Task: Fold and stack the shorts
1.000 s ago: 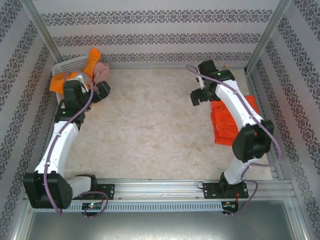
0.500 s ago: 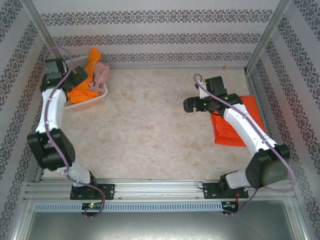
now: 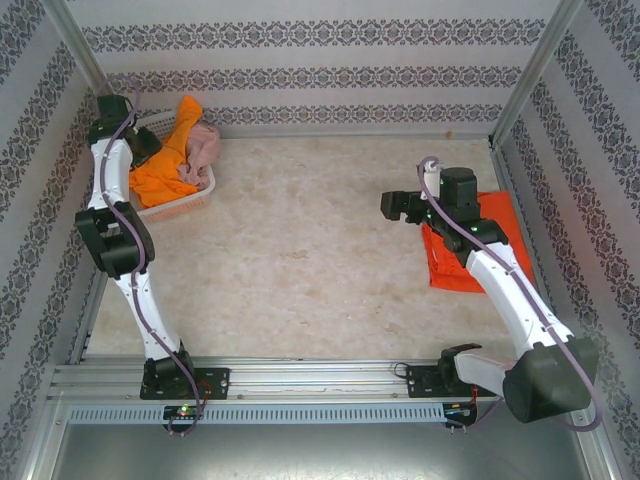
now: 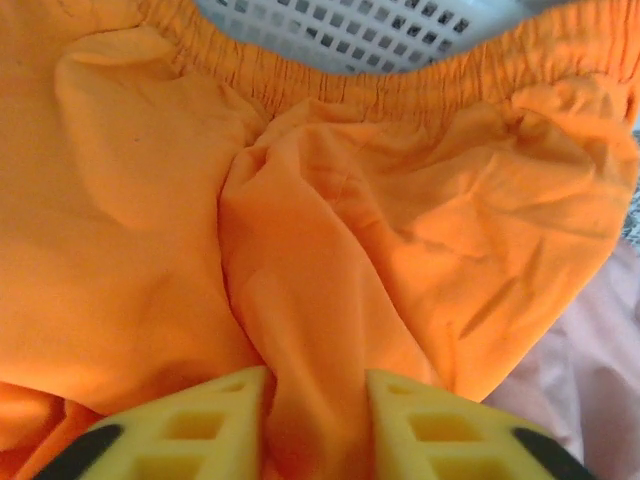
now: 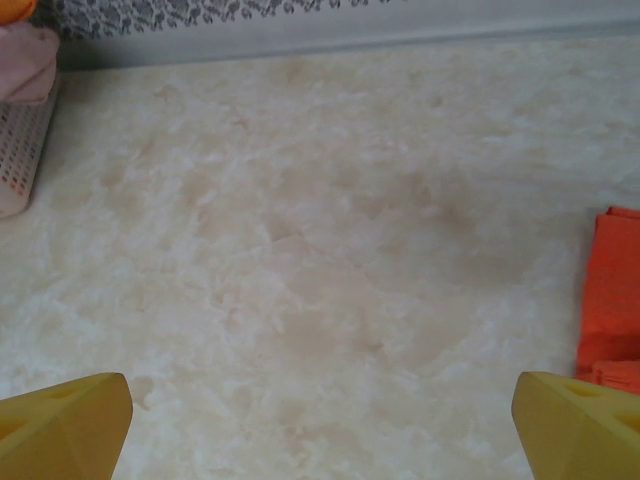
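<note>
Over at ten o'clock, the left gripper (image 4: 315, 405) sits in the white mesh basket (image 4: 350, 30), clamped on a ridge of the bright orange shorts (image 4: 420, 230) that runs six to twelve toward the waistband. The dusty pink shorts (image 3: 205, 145) lie alongside. The right gripper (image 5: 320, 425) hovers spread wide and empty, with the red-orange shorts (image 5: 612, 290) flat at its three o'clock.

L claw (image 4: 315, 400) pinched near-closed, arm stretched far-left; R claw (image 5: 320, 425) wide, arm fwd.
</note>
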Robot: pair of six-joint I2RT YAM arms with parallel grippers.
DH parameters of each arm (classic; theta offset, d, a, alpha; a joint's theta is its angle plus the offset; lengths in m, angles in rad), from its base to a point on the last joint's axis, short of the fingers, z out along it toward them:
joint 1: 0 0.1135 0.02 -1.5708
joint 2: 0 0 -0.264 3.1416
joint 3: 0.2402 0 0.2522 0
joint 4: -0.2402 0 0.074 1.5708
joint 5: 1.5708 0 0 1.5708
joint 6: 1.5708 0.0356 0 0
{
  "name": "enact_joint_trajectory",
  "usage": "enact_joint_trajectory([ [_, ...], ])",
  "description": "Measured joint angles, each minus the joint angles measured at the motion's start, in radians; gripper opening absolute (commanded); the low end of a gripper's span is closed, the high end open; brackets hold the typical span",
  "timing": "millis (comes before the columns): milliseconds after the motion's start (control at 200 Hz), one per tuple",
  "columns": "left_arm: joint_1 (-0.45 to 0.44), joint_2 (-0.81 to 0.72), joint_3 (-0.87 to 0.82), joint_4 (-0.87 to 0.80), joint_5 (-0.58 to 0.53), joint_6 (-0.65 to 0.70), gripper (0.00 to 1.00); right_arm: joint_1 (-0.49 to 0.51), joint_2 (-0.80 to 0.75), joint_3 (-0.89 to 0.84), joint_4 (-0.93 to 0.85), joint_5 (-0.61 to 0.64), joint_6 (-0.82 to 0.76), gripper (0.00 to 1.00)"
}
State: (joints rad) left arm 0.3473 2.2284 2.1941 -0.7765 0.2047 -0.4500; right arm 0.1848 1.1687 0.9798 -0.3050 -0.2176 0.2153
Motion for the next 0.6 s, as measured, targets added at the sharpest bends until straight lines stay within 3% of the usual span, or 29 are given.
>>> enact_joint_trajectory([
  [85, 0.0, 0.0, 0.003, -0.023, 0.006, -0.005, 0.0, 0.0, -0.001, -0.006, 0.011, -0.006, 0.007, 0.97],
  [335, 0.0, -0.012, 0.065, -0.045, 0.01, -0.002, 0.0, 0.0, -0.001, -0.011, 0.012, -0.013, 0.025, 0.98],
  [599, 0.0, -0.06, 0.375, -0.061, -0.009, -0.01, 0.0, -0.019, 0.001, -0.014, 0.033, -0.015, 0.055, 0.98],
])
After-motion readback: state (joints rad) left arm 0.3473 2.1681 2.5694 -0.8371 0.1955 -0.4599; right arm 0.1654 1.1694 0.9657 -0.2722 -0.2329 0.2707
